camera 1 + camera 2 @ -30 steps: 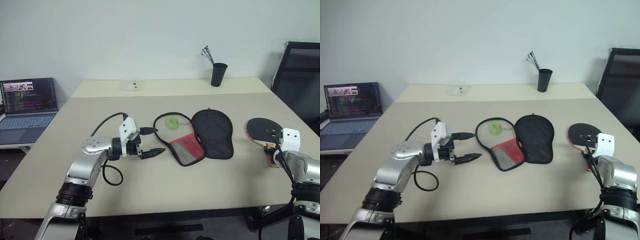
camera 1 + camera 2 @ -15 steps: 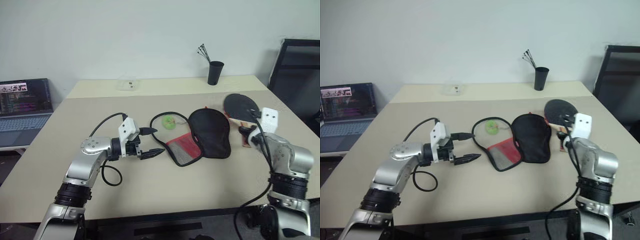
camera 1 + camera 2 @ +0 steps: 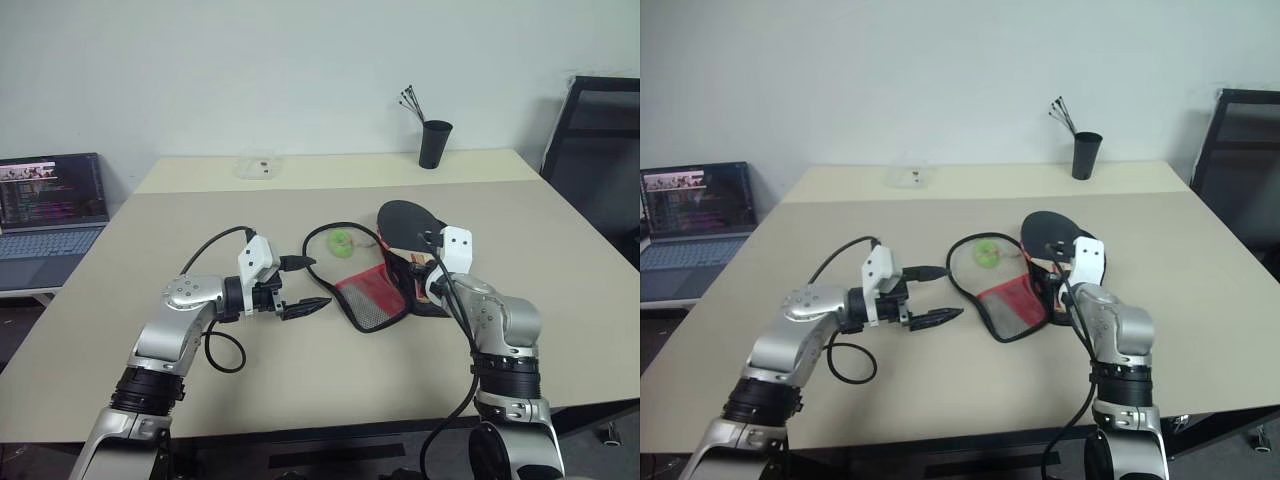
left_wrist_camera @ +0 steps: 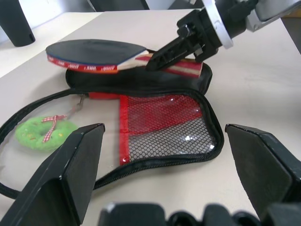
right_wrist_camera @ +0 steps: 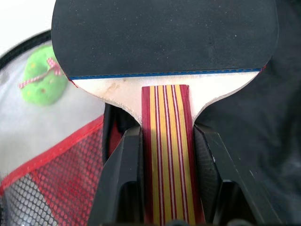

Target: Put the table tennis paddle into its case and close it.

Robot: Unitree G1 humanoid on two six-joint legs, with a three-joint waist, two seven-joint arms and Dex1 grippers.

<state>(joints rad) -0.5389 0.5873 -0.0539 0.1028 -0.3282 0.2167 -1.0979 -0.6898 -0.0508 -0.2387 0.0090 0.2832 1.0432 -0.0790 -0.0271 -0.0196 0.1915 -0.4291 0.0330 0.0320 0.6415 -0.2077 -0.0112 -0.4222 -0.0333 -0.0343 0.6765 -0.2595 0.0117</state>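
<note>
From the head views, the right gripper [image 3: 428, 268] grasps the table tennis paddle [image 3: 405, 222] by its handle, blade pointing toward the far edge of the worktop [image 3: 560, 250] and hovering over the black half of the case [image 3: 372, 296], which lies unzipped and spread flat mid-worktop; the left gripper [image 3: 303, 285] waits released, just beside the case's mesh half. In the left wrist view the paddle [image 4: 94, 55] sits level above the case [image 4: 164, 127], seemingly not yet resting in it; the right wrist view shows its fingers [image 5: 128, 174] clenched on the striped handle, the blade's long axis running straight ahead, so lowering looks like the coming move.
</note>
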